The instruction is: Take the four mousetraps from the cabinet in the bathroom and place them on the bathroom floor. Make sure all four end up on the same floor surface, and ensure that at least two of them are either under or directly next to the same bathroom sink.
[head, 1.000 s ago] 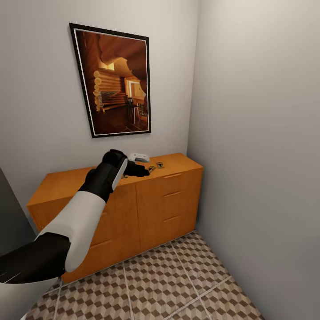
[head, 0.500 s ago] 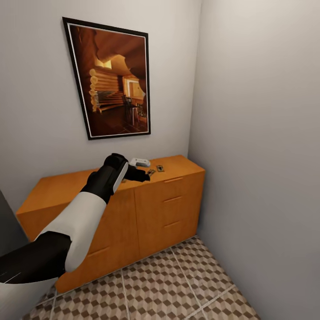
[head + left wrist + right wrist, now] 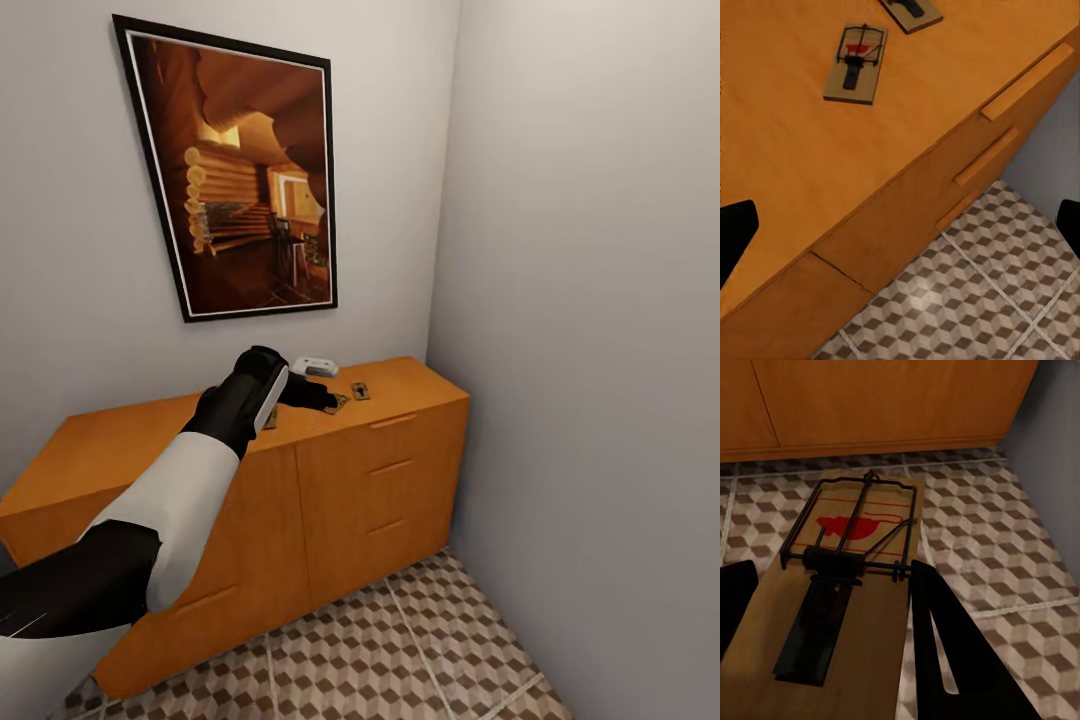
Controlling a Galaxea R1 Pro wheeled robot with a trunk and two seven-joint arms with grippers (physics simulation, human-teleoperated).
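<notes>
Since a second ago the head camera has swung and come a little closer, so the framed picture (image 3: 237,178) and the cabinet (image 3: 380,480) sit differently in the head view, while the left arm reaches over the cabinet's top much as before. The left gripper (image 3: 318,398) hovers above that orange-brown surface, near two mousetraps (image 3: 360,391) lying flat by the cabinet's right end, with a small white part of its own wrist in view. From the left wrist view, one mousetrap (image 3: 856,63) lies whole on the top and a second (image 3: 910,10) is cut off at the frame edge; the dark fingertips (image 3: 735,231) stand wide apart at either edge, holding nothing. Below the cabinet's front with its slim bar handles (image 3: 985,156) lies the bathroom floor (image 3: 420,650) of cube-patterned tiles. The right gripper (image 3: 825,607) pinches a third mousetrap (image 3: 844,607) between its two dark fingers (image 3: 952,652), the board held above the floor tiles (image 3: 1020,547) just before the cabinet's base.
</notes>
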